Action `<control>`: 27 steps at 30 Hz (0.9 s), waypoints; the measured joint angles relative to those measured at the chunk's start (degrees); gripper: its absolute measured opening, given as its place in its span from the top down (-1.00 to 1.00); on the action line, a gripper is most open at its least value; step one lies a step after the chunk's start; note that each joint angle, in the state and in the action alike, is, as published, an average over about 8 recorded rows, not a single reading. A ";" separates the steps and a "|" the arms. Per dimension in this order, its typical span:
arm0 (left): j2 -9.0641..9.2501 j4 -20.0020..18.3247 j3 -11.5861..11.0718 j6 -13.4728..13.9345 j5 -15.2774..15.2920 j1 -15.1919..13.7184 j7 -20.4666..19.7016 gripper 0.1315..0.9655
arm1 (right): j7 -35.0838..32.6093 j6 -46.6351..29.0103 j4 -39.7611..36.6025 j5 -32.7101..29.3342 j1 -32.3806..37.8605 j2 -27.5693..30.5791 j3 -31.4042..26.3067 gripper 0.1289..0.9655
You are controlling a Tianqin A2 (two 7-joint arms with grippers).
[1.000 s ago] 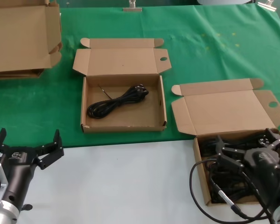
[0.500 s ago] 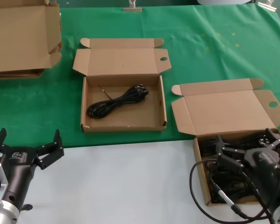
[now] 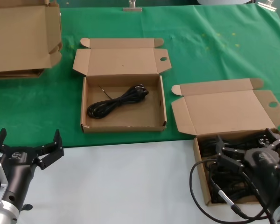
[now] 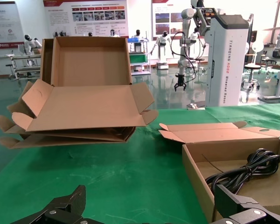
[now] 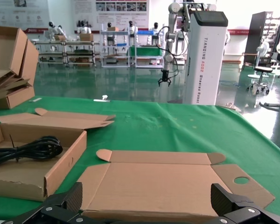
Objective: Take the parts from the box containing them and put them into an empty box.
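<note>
Head view: right gripper poised over the cable box

Fingers spread, the right gripper (image 3: 246, 148) hung over black coiled cable bundles (image 3: 213, 179) in the shallow brown cardboard box (image 3: 199, 170). One bundle (image 3: 116, 101) lay in the second cardboard box (image 3: 85, 105). A clean lift likely needed one coil pinched mid-bundle. The left gripper (image 3: 29, 144), also spread, waited apart

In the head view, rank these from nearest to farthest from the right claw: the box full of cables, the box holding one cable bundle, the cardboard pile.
1. Box full of cables: directly under the right claw.
2. Box holding one cable bundle: centre, on the green cloth.
3. Cardboard pile: far left corner.
</note>
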 joint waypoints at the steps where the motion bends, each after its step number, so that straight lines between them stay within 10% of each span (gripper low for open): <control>1: 0.00 0.00 0.00 0.00 0.00 0.00 0.00 -1.00 | 0.00 0.00 0.00 0.00 0.00 0.00 0.00 -1.00; 27: 0.00 0.00 0.00 0.00 0.00 0.00 0.00 -1.00 | 0.00 0.00 0.00 0.00 0.00 0.00 0.00 -1.00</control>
